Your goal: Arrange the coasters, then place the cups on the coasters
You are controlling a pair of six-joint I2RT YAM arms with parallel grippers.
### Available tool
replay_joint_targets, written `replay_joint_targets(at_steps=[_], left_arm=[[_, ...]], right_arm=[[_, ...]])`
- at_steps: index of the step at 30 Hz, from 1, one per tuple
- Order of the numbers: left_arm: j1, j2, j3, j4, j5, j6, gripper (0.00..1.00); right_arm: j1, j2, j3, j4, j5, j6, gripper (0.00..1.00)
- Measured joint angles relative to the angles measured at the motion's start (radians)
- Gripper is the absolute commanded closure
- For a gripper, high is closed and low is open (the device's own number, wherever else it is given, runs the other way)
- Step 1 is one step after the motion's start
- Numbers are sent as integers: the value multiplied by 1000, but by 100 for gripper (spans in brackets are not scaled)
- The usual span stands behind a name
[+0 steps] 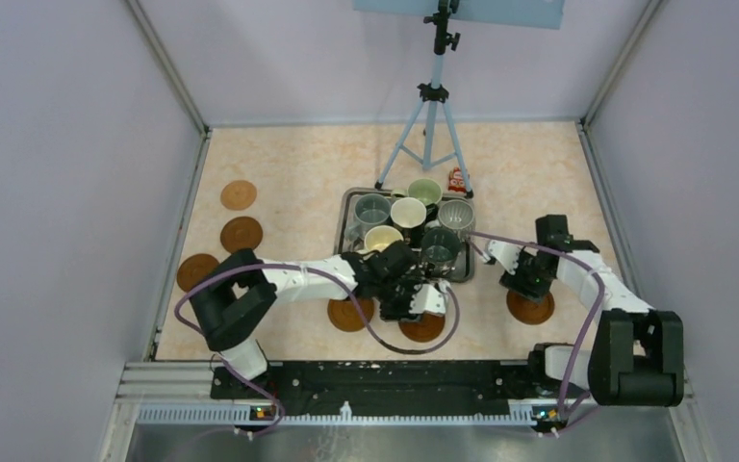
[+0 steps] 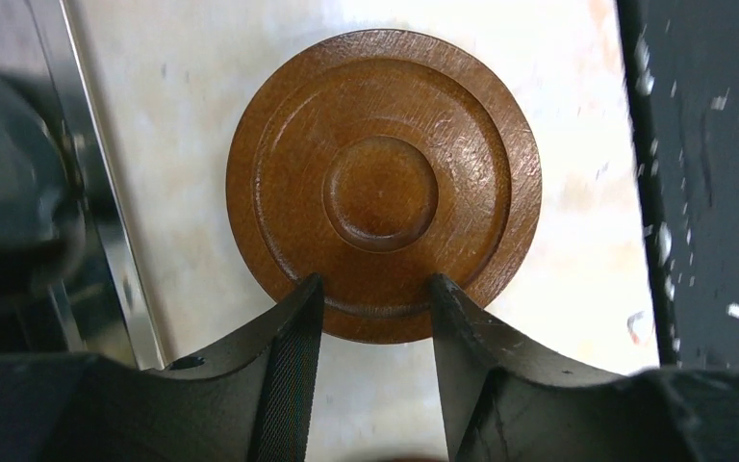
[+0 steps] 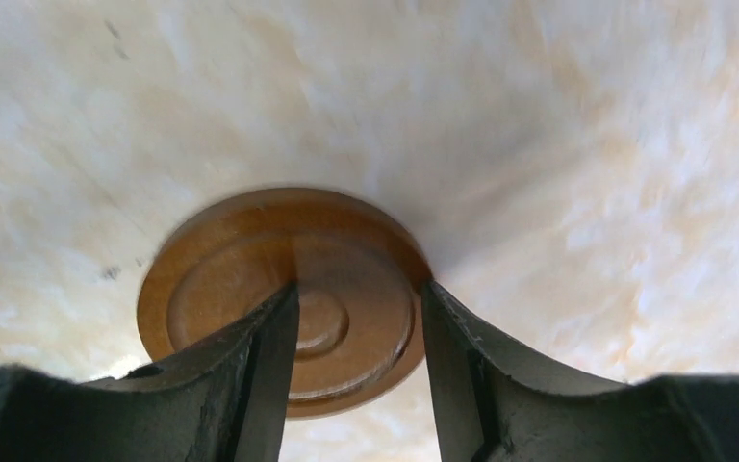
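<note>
Shows left gripper (image 2: 375, 281) and right gripper (image 3: 358, 287) half-parted, empty, over flat round reddish-brown coasters (image 2: 383, 183). Shows rectangular steel tray (image 1: 347, 204) just beside left.

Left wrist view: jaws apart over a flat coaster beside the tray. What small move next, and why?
Probably keep the left gripper low and slide the coaster into place: the coaster lies flat, nothing between the jaws, and the mugs all wait in the tray.

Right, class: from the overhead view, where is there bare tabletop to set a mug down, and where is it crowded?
Bare patches: between the three left-hand coasters and the tray; the far right corner, bordered by the tripod, tray and right arm. Crowded: near centre, where the left arm's fingers and two coasters sit close to the tray's front.
</note>
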Motion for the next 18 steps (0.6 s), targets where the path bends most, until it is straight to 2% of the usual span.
replay_joint_targets(at_steps=[6, 18], left_arm=[[131, -137, -126, -65, -13, 72, 48], [387, -386, -301, -262, -42, 268, 48]], right_arm=[[178, 8, 0, 50, -10, 51, 51], [404, -5, -15, 75, 57, 92, 53]])
